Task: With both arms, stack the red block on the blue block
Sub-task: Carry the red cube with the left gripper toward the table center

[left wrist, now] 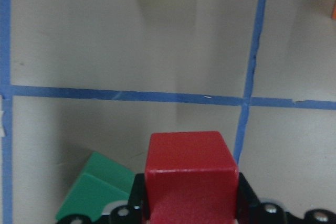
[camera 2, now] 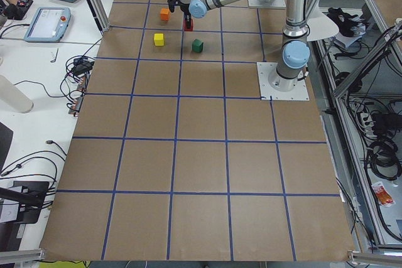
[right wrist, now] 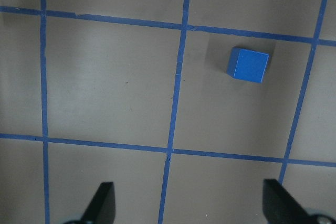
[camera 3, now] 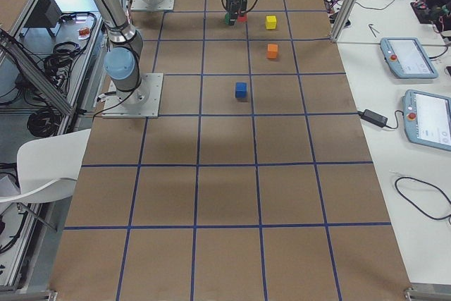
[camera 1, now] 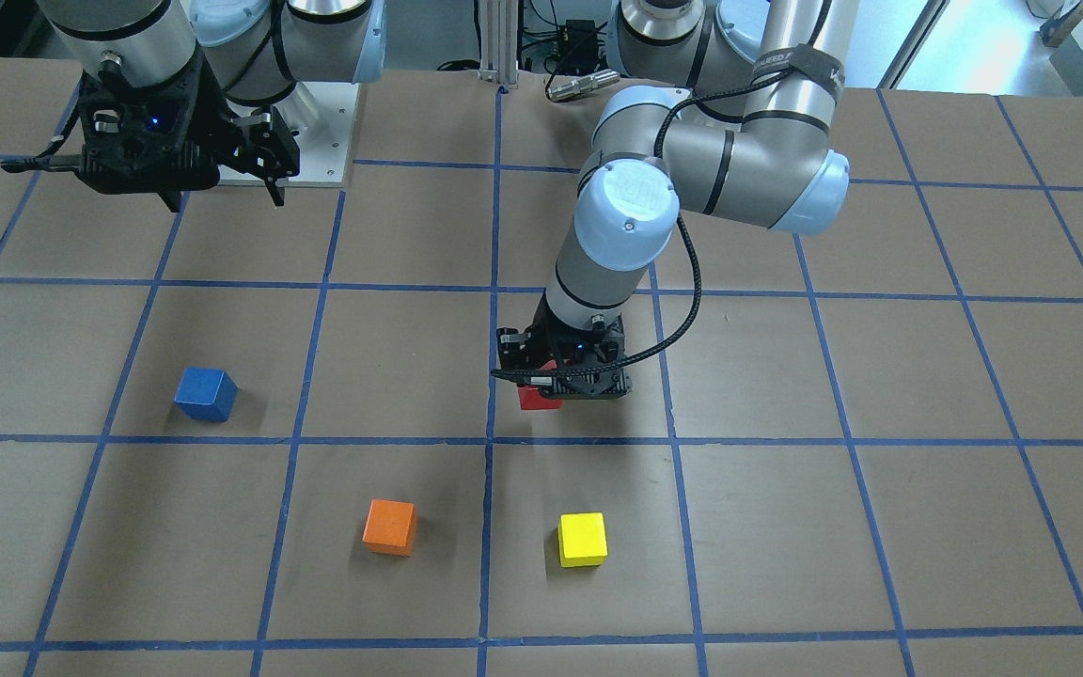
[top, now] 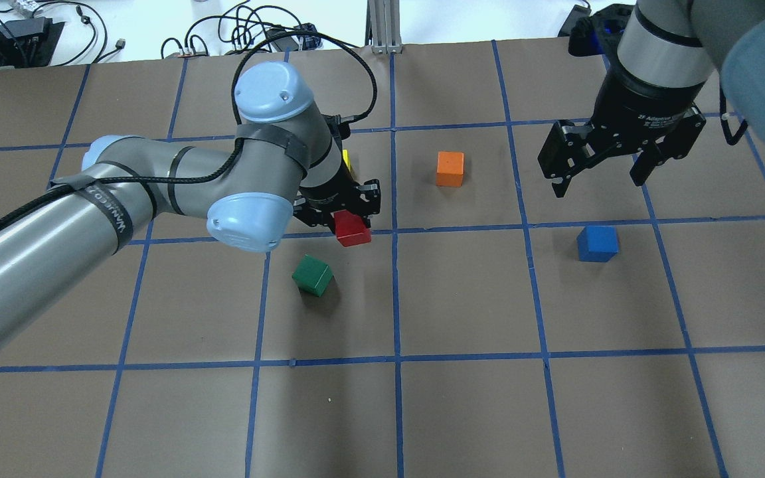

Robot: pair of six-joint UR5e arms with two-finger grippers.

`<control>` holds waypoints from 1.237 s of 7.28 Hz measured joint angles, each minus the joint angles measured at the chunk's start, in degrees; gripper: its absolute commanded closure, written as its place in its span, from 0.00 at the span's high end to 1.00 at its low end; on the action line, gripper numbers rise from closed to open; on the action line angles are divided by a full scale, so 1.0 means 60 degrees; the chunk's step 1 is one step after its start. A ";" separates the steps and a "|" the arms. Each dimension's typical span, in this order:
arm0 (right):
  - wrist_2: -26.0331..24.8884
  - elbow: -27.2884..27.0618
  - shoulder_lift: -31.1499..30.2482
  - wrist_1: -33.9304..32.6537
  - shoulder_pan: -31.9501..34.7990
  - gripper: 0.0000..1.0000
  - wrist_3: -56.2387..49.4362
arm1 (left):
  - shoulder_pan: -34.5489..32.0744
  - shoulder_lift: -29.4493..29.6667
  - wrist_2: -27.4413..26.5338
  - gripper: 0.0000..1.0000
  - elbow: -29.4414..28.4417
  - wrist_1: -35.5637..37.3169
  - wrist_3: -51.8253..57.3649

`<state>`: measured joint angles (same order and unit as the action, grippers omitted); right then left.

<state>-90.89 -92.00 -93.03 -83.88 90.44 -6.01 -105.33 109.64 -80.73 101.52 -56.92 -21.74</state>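
Observation:
My left gripper [top: 346, 216] is shut on the red block [top: 352, 229], near the table's middle. In the left wrist view the red block [left wrist: 189, 169] sits between the fingers, well above the table. In the front view it [camera 1: 537, 396] pokes out under the left gripper [camera 1: 556, 381]. The blue block [top: 597, 243] rests on the table on my right, on the left in the front view [camera 1: 206, 393] and on the right in the right wrist view [right wrist: 248, 65]. My right gripper [top: 598, 186] is open and empty, high above the table and just beyond the blue block.
A green block [top: 313, 275] lies close to the left gripper on the robot's side. An orange block [top: 449, 168] and a yellow block [camera 1: 582, 539] lie farther from the robot. Blue tape lines grid the brown table [top: 462, 299].

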 measured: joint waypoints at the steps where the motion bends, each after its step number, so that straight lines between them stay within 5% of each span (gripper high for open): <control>1: 0.0009 -0.0003 0.0009 -0.0003 0.0000 1.00 -0.0014 | -0.0213 0.0416 0.0140 0.00 -0.0222 0.0310 -0.0355; 7: 0.0001 -0.0008 0.0083 -0.0365 0.0000 1.00 0.0102 | -0.0849 0.1768 -0.0781 0.05 -0.1147 0.0565 -0.0693; 8: -0.0008 -0.0013 0.0097 -0.0381 0.0000 1.00 0.0124 | -0.0853 0.1839 -0.0859 0.30 -0.1198 0.0591 -0.0673; 9: -0.0015 -0.0017 0.0131 -0.0406 0.0000 1.00 0.0143 | -0.0856 0.1894 -0.0861 0.99 -0.1246 0.0598 -0.0695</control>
<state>-90.98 -92.10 -92.24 -86.32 90.44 -5.15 -110.47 121.01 -85.90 94.05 -53.33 -25.91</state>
